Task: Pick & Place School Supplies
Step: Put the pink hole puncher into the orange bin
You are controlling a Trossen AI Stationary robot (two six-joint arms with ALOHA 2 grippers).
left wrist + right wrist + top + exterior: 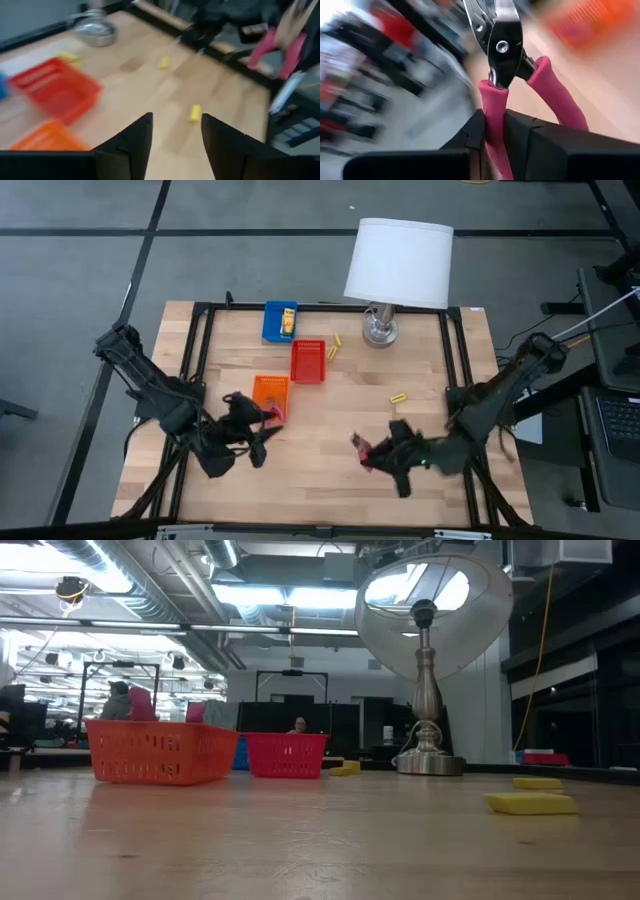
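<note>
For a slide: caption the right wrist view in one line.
Right gripper shut on one pink handle of the metal pliers, held above the wooden table.

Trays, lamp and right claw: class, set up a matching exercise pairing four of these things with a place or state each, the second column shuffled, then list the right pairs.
Column one:
1. blue tray
2. orange tray
3. lamp
4. right claw

Column two:
A. shut on a pink-handled plier-like tool
B. holds a yellow-orange packet
C. stands at the table's far edge, near its right corner
D. the tray nearest the left claw

Pairs: 1-B, 2-D, 3-C, 4-A
</note>
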